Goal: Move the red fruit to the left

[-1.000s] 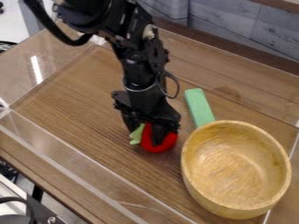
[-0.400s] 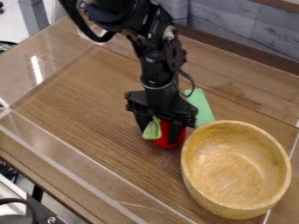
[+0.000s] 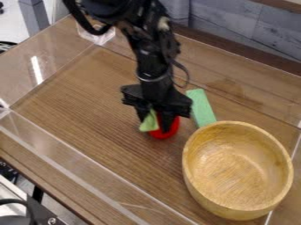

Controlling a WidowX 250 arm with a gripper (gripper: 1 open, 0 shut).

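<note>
The red fruit, small and round with a light green stem piece on its left side, rests on the wooden table just left of the wooden bowl. My gripper points straight down onto it, with its black fingers drawn in against the fruit's sides. The upper part of the fruit is hidden by the gripper, and only its lower red edge and the stem show below the fingers.
A large wooden bowl stands at the right front, close to the fruit. A flat light-green oblong block lies just behind and right of the gripper. Clear plastic walls fence the table on the left and front.
The jaws were already closed on the fruit earlier and stay closed on it now. The wrist has rolled a little; the arm has moved toward the back, taking the fruit with it.
</note>
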